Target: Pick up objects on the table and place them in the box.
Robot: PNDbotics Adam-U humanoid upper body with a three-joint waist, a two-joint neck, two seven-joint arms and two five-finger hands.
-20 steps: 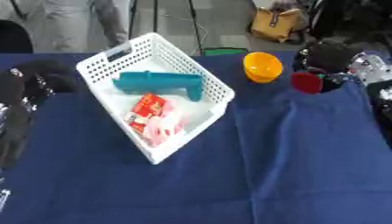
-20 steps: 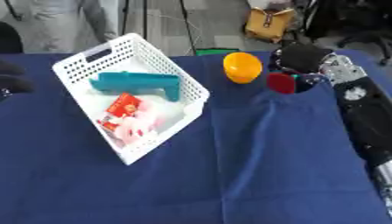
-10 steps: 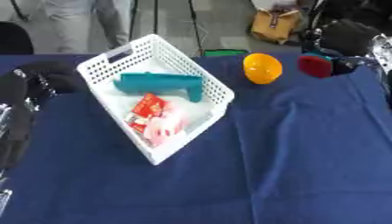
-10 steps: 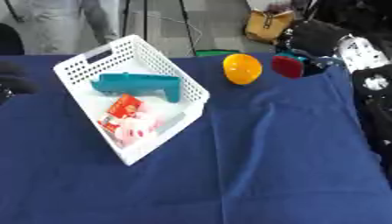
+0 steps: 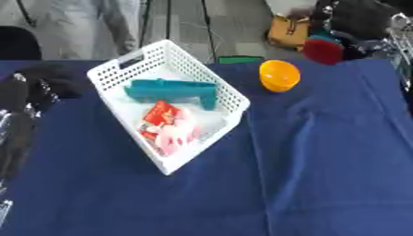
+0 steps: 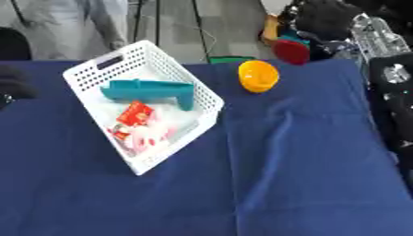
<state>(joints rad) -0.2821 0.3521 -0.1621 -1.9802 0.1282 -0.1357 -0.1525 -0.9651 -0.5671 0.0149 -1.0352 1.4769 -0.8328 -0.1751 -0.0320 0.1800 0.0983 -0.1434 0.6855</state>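
- My right hand (image 6: 322, 23) is up at 1 o'clock, above the far edge of the table, with its fingers wrapped around a red disc-shaped thing (image 6: 291, 51). I hold it lifted clear of the cloth so it can travel over the basket wall without catching.
- The basket (image 5: 129, 69) sits at about 10 o'clock, turned askew, its long side running toward 5 o'clock. Its open top faces me, which is why I judge a drop from above as the easy way in.
- Inside lie a teal block (image 5: 171, 91) across the far half and a red-and-pink packet (image 5: 167, 125) below it; the corner toward 11 o'clock looks free, so I would aim there.
- An orange bowl (image 5: 279, 76) rests on the blue tablecloth (image 5: 322, 161) at 1 o'clock, between basket and red disc, not yet picked.
- My left hand (image 5: 16, 92) shows dark at 9 o'clock; I cannot tell how its fingers are set.
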